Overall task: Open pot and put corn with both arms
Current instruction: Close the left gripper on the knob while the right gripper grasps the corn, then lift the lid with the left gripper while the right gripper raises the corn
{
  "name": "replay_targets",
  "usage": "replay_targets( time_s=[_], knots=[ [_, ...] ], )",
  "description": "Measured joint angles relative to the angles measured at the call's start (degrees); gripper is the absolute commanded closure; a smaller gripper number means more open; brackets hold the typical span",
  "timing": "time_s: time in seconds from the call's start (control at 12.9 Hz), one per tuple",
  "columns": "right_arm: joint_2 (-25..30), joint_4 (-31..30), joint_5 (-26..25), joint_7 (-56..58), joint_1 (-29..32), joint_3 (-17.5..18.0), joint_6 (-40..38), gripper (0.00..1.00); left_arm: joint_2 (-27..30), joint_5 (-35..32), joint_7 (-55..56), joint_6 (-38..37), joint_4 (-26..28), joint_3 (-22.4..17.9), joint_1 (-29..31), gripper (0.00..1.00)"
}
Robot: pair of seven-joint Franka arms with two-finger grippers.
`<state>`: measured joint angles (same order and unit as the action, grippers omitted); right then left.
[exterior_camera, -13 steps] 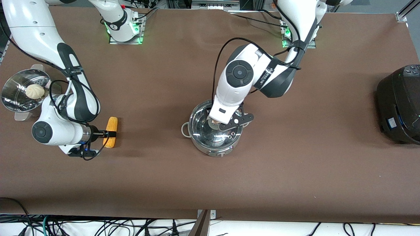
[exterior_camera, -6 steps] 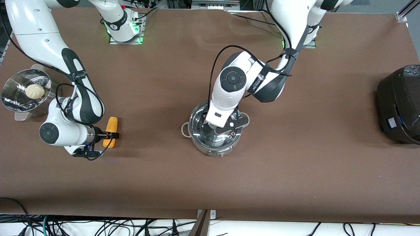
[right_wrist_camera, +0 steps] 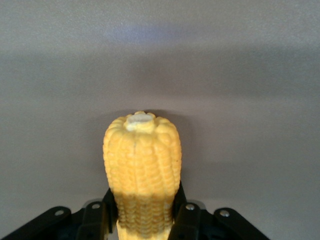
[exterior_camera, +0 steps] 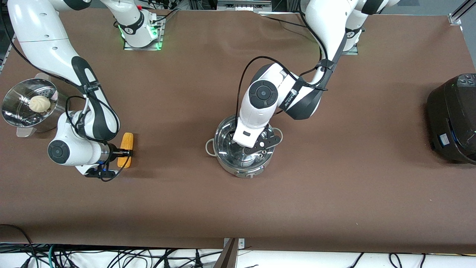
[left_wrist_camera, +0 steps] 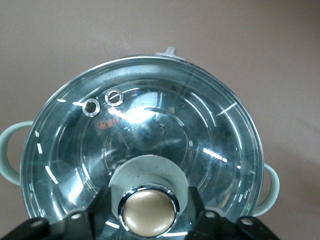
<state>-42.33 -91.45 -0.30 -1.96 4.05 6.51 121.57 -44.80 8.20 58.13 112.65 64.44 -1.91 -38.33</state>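
Observation:
The steel pot (exterior_camera: 243,169) stands mid-table with its glass lid (exterior_camera: 225,143) on. My left gripper (exterior_camera: 241,143) is down over the lid; its hand hides the knob in the front view. In the left wrist view the gripper (left_wrist_camera: 148,212) is open, with a finger on either side of the round knob (left_wrist_camera: 148,210). The yellow corn (exterior_camera: 126,140) lies on the table toward the right arm's end. My right gripper (exterior_camera: 125,152) is shut on its narrower part. In the right wrist view the fingers (right_wrist_camera: 187,220) press both sides of the corn (right_wrist_camera: 142,155).
A perforated steel steamer bowl (exterior_camera: 15,119) holding a pale bun (exterior_camera: 39,103) stands at the right arm's end. A big black cooker (exterior_camera: 453,119) stands at the left arm's end. The pot's loop handle (exterior_camera: 209,147) sticks out toward the corn.
My left hand has come down and toward the right arm's end, covering the knob. My right arm's wrist has shifted toward the corn. Corn and pot have not moved.

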Motion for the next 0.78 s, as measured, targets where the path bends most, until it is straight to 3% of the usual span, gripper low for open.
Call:
replay_targets(
  time_s=[0.31,0.39,0.47,0.78],
  knots=[
    [0.1,0.0,0.0,0.0,0.0,0.0,-0.1,0.80,0.0,0.0,0.0,0.0,-0.1,0.0,0.0,0.73],
    [0.1,0.1,0.0,0.0,0.0,0.0,-0.1,0.80,0.0,0.0,0.0,0.0,-0.1,0.0,0.0,0.93],
    [0.1,0.1,0.0,0.0,0.0,0.0,-0.1,0.79,0.0,0.0,0.0,0.0,-0.1,0.0,0.0,1.00],
    [0.6,1.2,0.0,0.0,0.0,0.2,0.2,0.79,0.0,0.0,0.0,-0.4,-0.2,0.0,0.0,1.00]
  ],
)
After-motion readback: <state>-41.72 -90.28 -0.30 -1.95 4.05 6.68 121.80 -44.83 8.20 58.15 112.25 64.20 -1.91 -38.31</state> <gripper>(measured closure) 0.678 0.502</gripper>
